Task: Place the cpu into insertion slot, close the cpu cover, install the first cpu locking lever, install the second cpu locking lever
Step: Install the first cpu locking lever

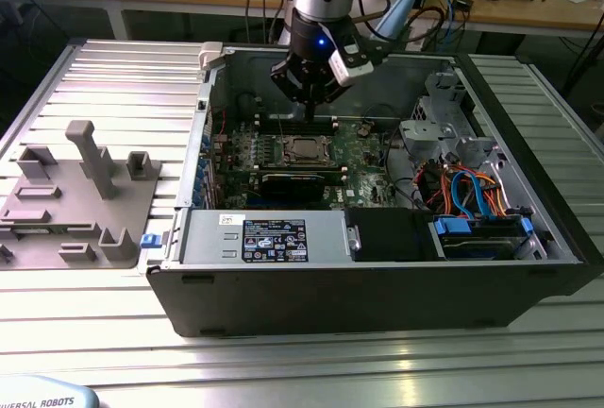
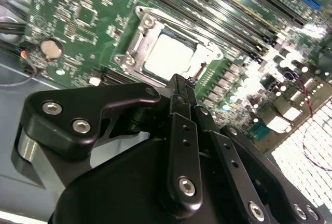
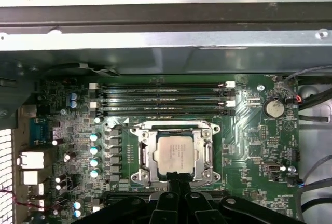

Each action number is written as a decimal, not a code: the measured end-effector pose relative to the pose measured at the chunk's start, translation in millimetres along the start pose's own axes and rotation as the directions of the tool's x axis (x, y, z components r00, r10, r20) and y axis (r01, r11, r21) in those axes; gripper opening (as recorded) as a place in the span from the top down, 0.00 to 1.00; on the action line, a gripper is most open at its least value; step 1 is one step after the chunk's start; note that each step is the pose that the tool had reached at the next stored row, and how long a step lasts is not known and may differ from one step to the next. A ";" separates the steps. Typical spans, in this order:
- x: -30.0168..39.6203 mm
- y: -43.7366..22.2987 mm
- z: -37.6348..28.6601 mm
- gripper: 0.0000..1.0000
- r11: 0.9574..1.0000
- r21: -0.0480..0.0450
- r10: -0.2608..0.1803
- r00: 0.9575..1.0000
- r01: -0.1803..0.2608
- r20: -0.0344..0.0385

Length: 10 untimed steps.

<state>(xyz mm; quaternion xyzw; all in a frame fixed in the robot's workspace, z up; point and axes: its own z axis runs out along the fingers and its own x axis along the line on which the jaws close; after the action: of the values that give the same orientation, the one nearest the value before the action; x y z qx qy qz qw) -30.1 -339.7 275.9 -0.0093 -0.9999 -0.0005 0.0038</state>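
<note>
The cpu (image 3: 175,153): seated flat in the insertion slot (image 3: 147,156), silver top showing through the square opening of the cpu cover (image 3: 207,151), frame lying down around it. Same arrangement in the second wrist view, chip (image 2: 168,55) pale and glaring inside the silvery frame (image 2: 136,45), with the green circuit board (image 2: 78,16) spread around.

Gripper (image 3: 178,186) poised just above the socket's near edge, black fingers (image 2: 181,97) drawn together to a narrow tip, nothing visible between them. Tip overlapping the frame's edge in both wrist views; mere hovering, not contact.

From the exterior view, a wider picture: open computer case (image 1: 377,285) lying on a ribbed metal table (image 1: 113,77), gripper (image 1: 311,106) reaching down over the board, a grey fixture block (image 1: 80,200) well apart toward the exterior view's left, bundled cables (image 1: 467,191) toward its right. Socket (image 1: 304,150) small there, chip hard to separate from frame.

Locking levers not clearly distinguishable; lower socket edge hidden behind the fingers. Long memory slots (image 3: 161,97) beside the socket.
</note>
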 end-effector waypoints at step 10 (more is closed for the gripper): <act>38.6 0.0 2.5 0.89 0.999 -0.039 -0.007 1.000 0.007 0.000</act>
<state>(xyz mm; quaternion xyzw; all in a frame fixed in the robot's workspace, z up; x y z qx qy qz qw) -68.6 -338.9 273.7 -0.0056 -0.9998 -0.0199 0.0036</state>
